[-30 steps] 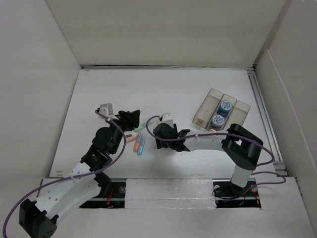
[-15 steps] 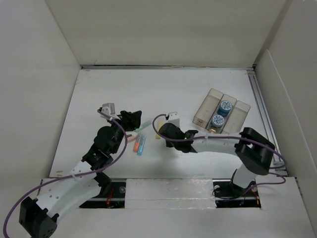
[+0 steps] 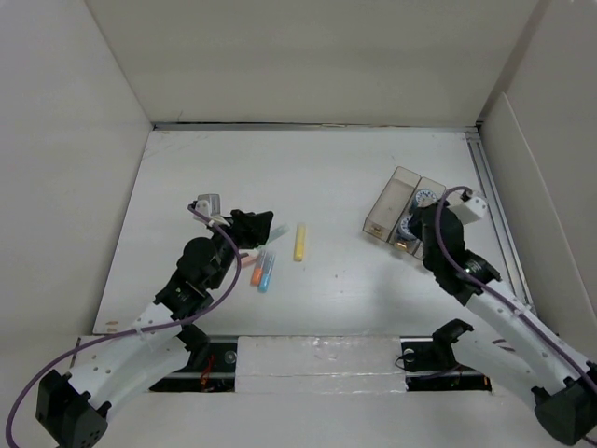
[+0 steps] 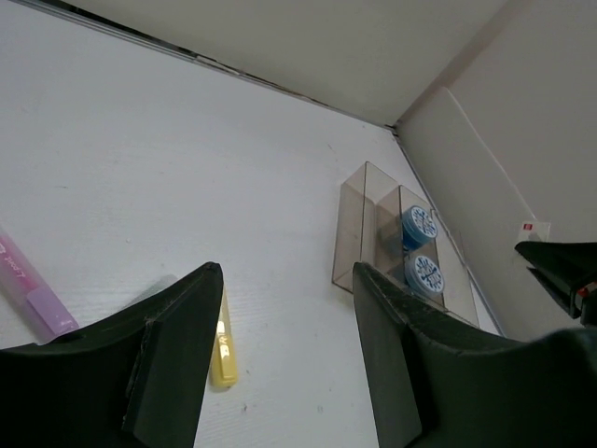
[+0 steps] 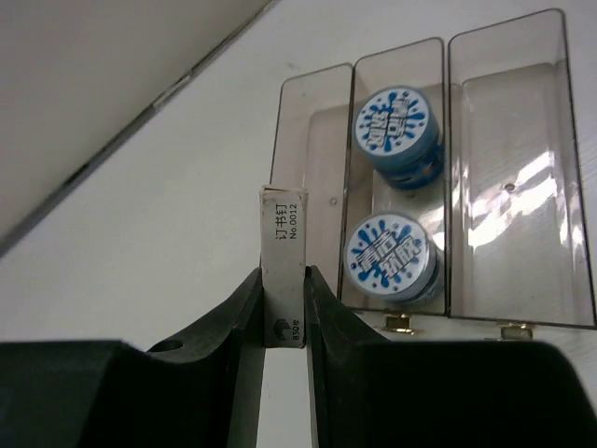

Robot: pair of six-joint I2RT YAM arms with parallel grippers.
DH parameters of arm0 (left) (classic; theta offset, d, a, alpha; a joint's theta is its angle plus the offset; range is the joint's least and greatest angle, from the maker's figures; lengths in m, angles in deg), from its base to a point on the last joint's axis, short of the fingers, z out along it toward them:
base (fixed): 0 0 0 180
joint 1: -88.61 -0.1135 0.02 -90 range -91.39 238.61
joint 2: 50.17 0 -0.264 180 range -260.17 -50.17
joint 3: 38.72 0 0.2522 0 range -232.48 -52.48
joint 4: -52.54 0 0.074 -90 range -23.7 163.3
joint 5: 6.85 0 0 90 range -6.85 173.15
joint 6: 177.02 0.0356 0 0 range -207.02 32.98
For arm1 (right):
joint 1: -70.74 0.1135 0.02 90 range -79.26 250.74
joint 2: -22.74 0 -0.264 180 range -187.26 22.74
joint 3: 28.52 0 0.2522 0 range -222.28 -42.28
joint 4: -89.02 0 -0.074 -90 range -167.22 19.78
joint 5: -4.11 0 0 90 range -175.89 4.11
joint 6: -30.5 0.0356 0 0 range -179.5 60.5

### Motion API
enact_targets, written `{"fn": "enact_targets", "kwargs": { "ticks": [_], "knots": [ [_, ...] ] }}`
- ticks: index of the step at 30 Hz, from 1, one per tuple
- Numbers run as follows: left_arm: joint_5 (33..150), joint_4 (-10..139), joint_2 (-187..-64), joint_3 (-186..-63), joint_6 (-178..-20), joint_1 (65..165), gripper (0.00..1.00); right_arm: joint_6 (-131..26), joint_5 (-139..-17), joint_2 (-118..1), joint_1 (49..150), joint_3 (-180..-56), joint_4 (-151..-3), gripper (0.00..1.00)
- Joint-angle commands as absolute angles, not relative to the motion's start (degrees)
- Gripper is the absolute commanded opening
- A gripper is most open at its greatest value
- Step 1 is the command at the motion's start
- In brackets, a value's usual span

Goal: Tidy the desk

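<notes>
Clamping a small staple box [image 5: 283, 224] across its narrow faces, the right gripper [image 5: 283, 291] hangs by the clear three-compartment tray [image 5: 519, 215], whose middle slot holds two blue round tins [image 5: 392, 257]. The box looks like light, stiff cardboard, so a firm pinch on its flat sides seems apt. The white desk [image 3: 326, 177], rigid and smooth enough to let things slide, spreads beneath both arms between white panels. The left gripper [image 4: 284, 280], fingers apart and empty, hovers near a yellow highlighter [image 3: 299, 242].
</notes>
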State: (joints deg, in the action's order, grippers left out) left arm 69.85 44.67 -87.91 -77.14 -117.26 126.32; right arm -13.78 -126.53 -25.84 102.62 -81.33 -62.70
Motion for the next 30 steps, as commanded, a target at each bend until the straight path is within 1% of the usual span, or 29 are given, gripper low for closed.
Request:
{"fn": "enact_targets", "kwargs": {
  "ticks": [1,2,5,7,9,14,18,24,25,27,28,30],
  "knots": [
    [72.87,41.77,-87.00,-77.17,-118.31,125.96,0.54,-12.30,-127.55,-24.37,95.19,-80.08,-64.22,0.18],
    [73.56,41.77,-86.82,-77.26,-118.49,125.96,0.54,-11.78,-127.29,-25.07,92.13,-80.25,-63.17,0.18],
    [73.92,41.95,-86.47,-77.35,-118.40,125.96,0.54,-10.20,-126.67,-29.37,88.16,-80.78,-60.19,0.18],
    [73.84,42.74,-86.03,-77.61,-118.40,125.96,0.54,-9.49,-125.44,-31.31,85.09,-80.61,-58.95,0.16],
    [74.10,42.83,-85.42,-77.70,-118.40,125.96,0.54,-8.87,-124.56,-32.28,84.45,-79.99,-58.33,0.16],
    [73.92,42.65,-83.04,-76.91,-118.57,125.96,0.55,-10.19,-124.30,-29.65,80.25,-77.79,-59.65,0.17],
    [73.83,42.48,-82.95,-76.65,-118.66,125.96,0.55,-11.68,-119.47,-30.78,76.73,-77.79,-59.65,0.20],
    [73.66,42.57,-82.95,-76.74,-118.66,125.96,0.55,-13.88,-115.16,-32.55,75.06,-77.97,-60.00,0.22],
    [73.75,42.57,-82.78,-76.74,-118.58,125.96,0.55,-14.32,-114.81,-33.07,74.44,-78.14,-60.17,0.25],
    [73.57,42.74,-82.87,-76.74,-118.58,125.96,0.55,-14.93,-113.58,-33.42,73.91,-77.97,-61.22,0.34],
    [73.48,42.83,-82.87,-76.82,-118.57,125.96,0.55,-15.28,-113.23,-33.77,73.91,-78.14,-61.31,0.41],
    [73.13,42.92,-82.87,-76.74,-118.49,125.96,0.55,-15.90,-112.69,-34.74,73.38,-78.41,-61.75,0.47]
  ]
}}
